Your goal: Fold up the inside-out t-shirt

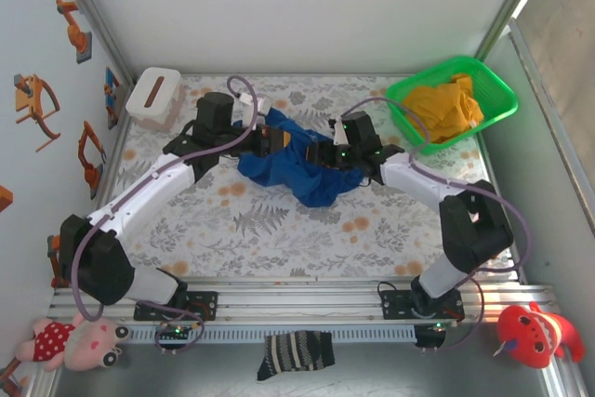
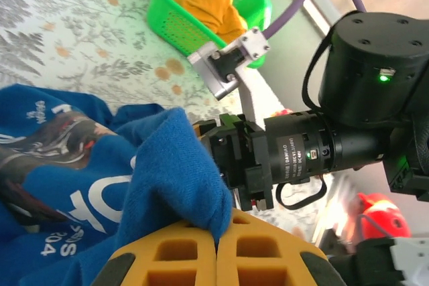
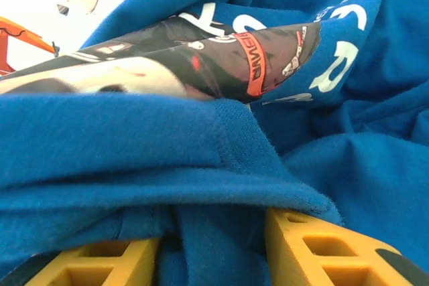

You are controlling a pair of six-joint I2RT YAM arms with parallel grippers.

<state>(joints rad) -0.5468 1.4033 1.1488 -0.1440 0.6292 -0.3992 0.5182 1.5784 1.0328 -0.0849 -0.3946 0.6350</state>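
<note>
1. Table (image 1: 279, 230): patterned cloth surface. The work area lies from the centre toward 12 o'clock.

2. T-shirt (image 1: 297, 174): a blue bunched heap, just off centre toward 12 o'clock. No sleeve, hem or collar is laid flat, and no straight fold line is visible. White lettering and a dark print show in the creases in both wrist views. Judged status: 0 folds made. The garment is not yet spread, so flattening and every fold are left.

3. Basket (image 1: 404, 99): green, at the 2 o'clock corner, holding a yellow-orange garment (image 1: 446, 109). It is well apart from the t-shirt.

4. Left gripper (image 2: 216, 242): clenched on a raised ridge of t-shirt cloth at the heap's 10 o'clock edge, with the pads meeting on the cloth.

5. Right gripper (image 3: 214, 246): at the heap's 2 o'clock edge. Its fingers stand apart, released, with loose blue cloth lying in the gap and draped over them.
</note>
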